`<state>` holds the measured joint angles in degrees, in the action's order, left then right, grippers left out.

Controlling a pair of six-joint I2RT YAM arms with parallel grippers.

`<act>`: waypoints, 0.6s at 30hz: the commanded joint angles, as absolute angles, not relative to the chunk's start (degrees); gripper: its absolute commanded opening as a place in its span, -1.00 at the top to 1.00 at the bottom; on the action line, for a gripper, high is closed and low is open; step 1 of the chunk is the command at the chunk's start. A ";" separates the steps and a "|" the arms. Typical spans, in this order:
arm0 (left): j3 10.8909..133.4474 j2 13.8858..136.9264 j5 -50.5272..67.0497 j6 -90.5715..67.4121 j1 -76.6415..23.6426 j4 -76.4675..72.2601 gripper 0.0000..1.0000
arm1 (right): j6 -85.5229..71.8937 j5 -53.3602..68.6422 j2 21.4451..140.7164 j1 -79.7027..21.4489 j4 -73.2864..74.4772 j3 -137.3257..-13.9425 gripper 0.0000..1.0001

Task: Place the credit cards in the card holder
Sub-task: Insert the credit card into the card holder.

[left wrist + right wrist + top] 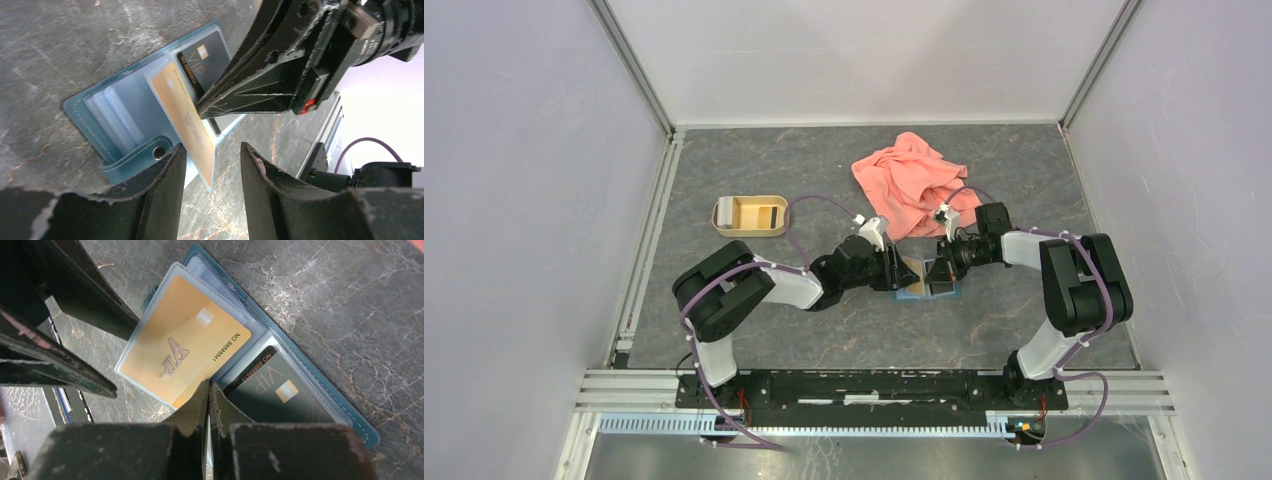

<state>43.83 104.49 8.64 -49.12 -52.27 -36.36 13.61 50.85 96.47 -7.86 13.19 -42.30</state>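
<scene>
The teal card holder (pixel 107 117) lies open on the table; it also shows in the top view (pixel 929 291) and the right wrist view (pixel 320 390). An orange-tan credit card (pixel 180 345) sits in a clear sleeve that stands tilted up (pixel 182 117). A dark card (pixel 280 390) lies in the other side (pixel 205 60). My left gripper (pixel 212 172) is open, and the orange card's lower corner reaches between its fingers untouched. My right gripper (pixel 209 390) is shut, its tips pressing at the fold between the two cards (pixel 202 112). Both grippers meet over the holder (pixel 902 270), (pixel 939 268).
A tan tray (pixel 750 230) at the back left holds an orange-tan card (pixel 760 212) and a greyish one (pixel 724 212). A salmon-pink cloth (pixel 911 180) lies crumpled just behind the grippers. The enclosure walls stand close on both sides.
</scene>
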 commanded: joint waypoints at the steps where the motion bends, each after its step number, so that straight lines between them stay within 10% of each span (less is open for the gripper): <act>1: 46.30 105.58 10.26 -49.65 -52.82 -39.08 -0.01 | 15.48 52.38 96.07 -8.09 13.38 -43.56 0.88; 18: 52.29 109.17 12.17 -49.33 -53.04 -38.82 0.01 | 20.64 52.04 90.94 -2.51 18.50 -46.13 0.81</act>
